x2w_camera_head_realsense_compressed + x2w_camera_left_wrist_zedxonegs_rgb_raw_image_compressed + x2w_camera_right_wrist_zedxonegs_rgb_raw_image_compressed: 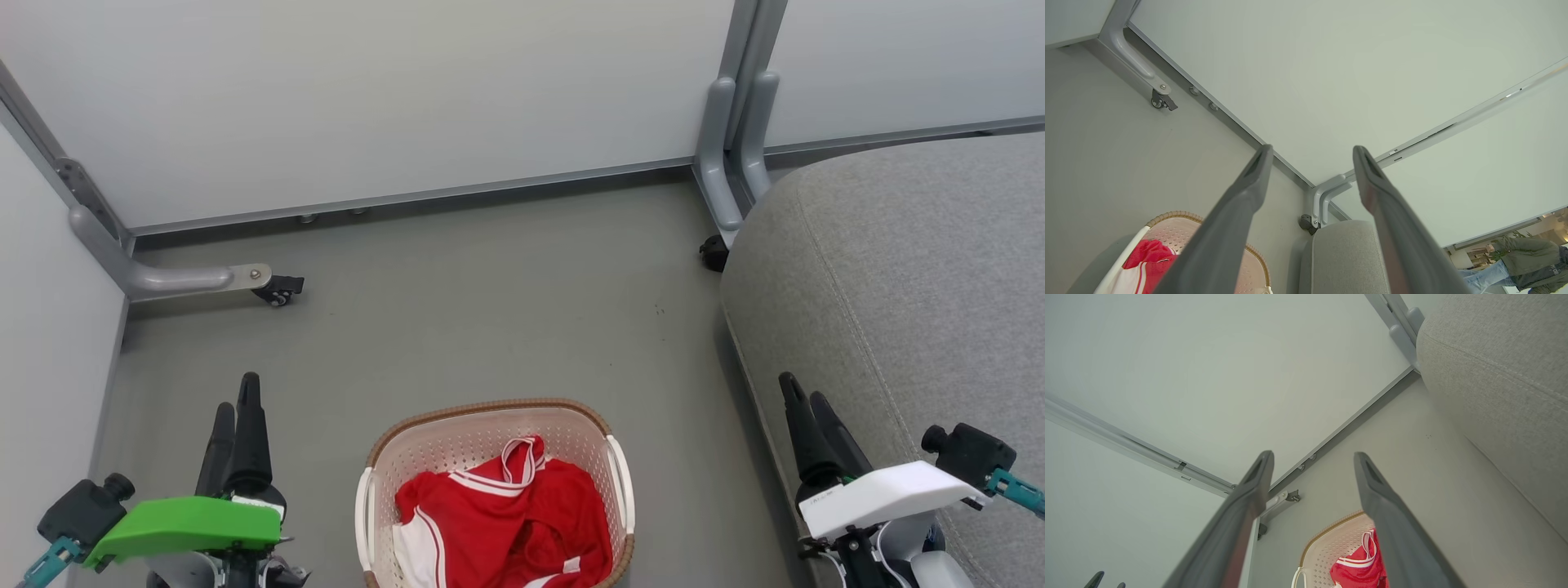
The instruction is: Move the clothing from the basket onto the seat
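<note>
Red clothing (510,518) with white stripe trim lies bunched in the cream basket (490,416), which stands on the floor at the bottom centre of the head view. The grey seat (906,278) fills the right side. My left gripper (238,396) hangs open at the lower left, clear of the basket. At the lower right my right gripper (800,392) is open too, over the seat's left edge. The left wrist view has the clothing (1147,261), the basket (1171,228) and the seat (1343,257); the right wrist view has the clothing (1359,563) and the seat (1502,384).
Pale partition panels (392,90) close off the back and left, standing on grey metal feet with black castors (277,287). Another foot (722,171) stands beside the seat's far corner. A person (1515,261) shows far off at the lower right of the left wrist view.
</note>
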